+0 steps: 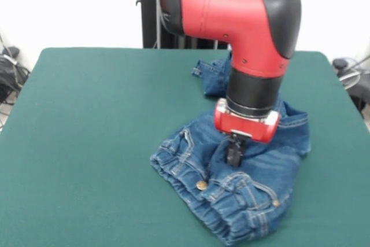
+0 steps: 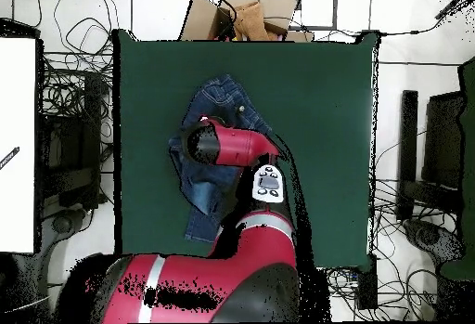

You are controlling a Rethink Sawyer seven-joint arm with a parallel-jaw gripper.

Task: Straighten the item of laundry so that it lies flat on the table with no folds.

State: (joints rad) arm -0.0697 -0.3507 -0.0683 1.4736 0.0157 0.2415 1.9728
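The item of laundry (image 1: 254,183) is a small pair of blue jeans, crumpled on the green table (image 1: 87,114) right of its middle. The gathered waistband and brass button (image 1: 201,185) face the near edge. One leg (image 1: 213,76) trails off behind the arm. My gripper (image 1: 233,155) points straight down into the middle of the jeans, its dark fingers close together with denim puckered up around them. In the overhead view the arm hides the gripper; the item of laundry (image 2: 220,100) shows on both sides of the wrist, on the table (image 2: 325,107).
Wide bare green cloth lies left of the jeans in the front view. The jeans' waistband reaches close to the near table edge. Off the table are cables (image 2: 70,88), a cardboard box (image 2: 246,14) and a white panel (image 2: 17,144).
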